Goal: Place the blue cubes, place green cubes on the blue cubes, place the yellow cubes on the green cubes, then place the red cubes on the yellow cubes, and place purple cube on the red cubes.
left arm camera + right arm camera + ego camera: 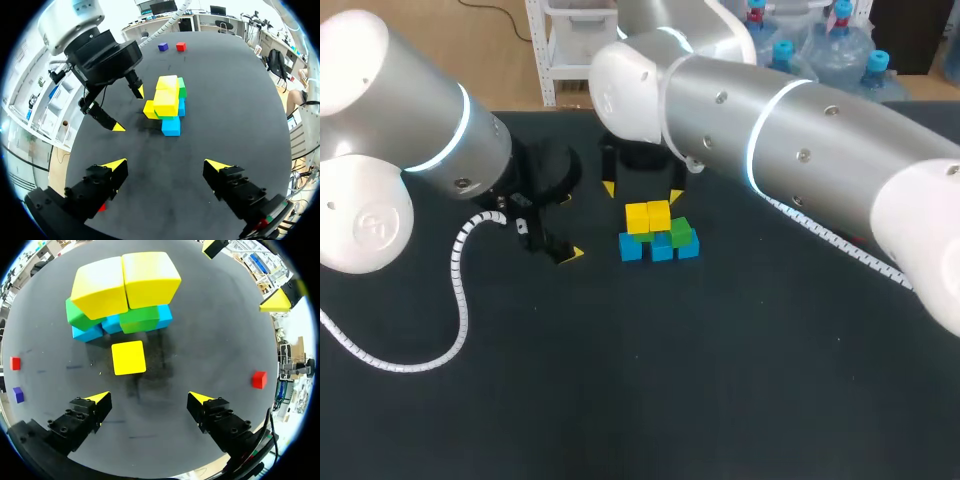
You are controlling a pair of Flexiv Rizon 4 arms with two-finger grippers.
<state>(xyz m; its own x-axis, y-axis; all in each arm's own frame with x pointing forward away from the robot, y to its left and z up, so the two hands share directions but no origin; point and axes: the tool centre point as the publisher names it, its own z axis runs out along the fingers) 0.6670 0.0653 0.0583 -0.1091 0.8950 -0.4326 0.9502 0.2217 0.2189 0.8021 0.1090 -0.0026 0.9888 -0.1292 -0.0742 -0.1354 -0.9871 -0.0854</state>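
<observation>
Right fingers: wide, empty; loose yellow cube just ahead, seemingly lined up for grabbing.
Left fingers: wide, stack well ahead.

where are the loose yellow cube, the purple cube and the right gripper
loose yellow cube [129,357]: right wrist view, its top face
purple cube [163,46]: left wrist view, its middle
right gripper [149,398]: right wrist view, midway between its fingertips

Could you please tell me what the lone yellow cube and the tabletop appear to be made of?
The lone yellow cube is probably painted wood or solid plastic: flat even colour, straight rigid edges, no grain visible. The tabletop looks like a black matte mat or rubbery sheet: no glare, with dark scuff marks beside the cube.
</observation>
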